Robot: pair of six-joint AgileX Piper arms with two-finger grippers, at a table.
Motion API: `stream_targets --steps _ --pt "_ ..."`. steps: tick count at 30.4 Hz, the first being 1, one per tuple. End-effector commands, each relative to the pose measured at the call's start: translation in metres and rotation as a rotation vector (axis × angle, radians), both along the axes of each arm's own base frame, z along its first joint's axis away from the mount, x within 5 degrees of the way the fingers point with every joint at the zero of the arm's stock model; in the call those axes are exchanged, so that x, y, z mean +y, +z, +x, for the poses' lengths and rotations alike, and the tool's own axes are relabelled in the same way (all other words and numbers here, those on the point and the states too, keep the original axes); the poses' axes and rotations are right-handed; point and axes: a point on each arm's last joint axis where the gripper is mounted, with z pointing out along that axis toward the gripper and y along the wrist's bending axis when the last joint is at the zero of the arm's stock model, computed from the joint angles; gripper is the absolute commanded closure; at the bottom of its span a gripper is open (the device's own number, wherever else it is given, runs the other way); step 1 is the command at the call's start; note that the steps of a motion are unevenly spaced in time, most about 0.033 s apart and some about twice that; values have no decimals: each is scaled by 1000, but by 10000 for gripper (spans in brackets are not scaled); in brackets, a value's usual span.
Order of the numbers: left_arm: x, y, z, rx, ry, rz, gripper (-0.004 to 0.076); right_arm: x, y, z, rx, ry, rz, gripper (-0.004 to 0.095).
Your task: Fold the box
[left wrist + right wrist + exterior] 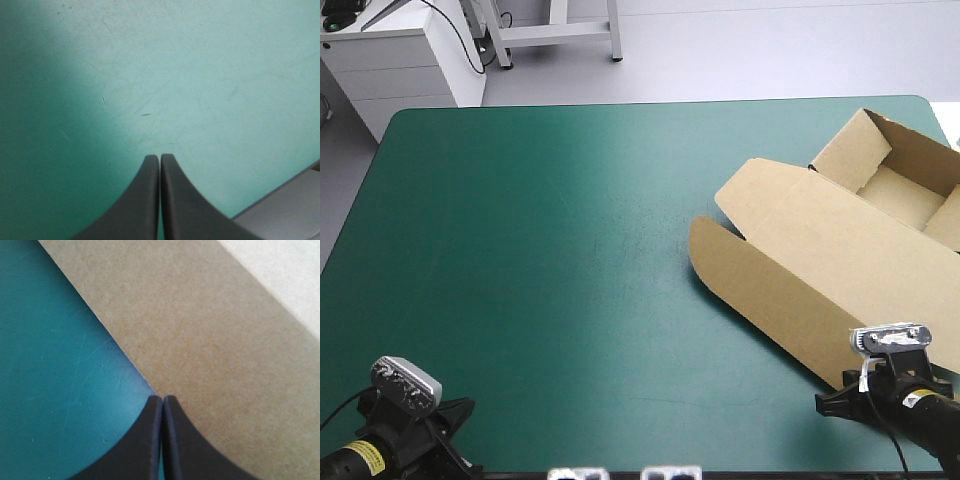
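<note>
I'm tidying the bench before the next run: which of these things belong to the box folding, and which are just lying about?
Job: brown box, open tray, lid flat; left tool, shut; right tool, shut at the lid's edge.
Lying about: only the teal-green cover underneath.

Box [840, 240] on the right half of the counter [540, 250], tray [900, 195] at the far right corner, lid [770, 285] flat toward the near side, right tool [163, 399] at the lid's near edge, left tool [160, 157] over the near left corner, well apart.
</note>
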Motion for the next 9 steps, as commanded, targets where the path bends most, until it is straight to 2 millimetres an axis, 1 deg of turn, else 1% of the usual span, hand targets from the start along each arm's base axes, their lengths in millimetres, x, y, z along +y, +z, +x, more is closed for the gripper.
stream_targets --steps 1,5,9 --pt "-2 9 2 -26 2 -33 732 1 10 4 -75 -1 10 926" --pt "-2 10 3 -45 6 -42 732 1 10 4 -75 -1 10 926" --pt "-3 14 7 -103 16 -67 732 1 10 4 -72 0 11 926"
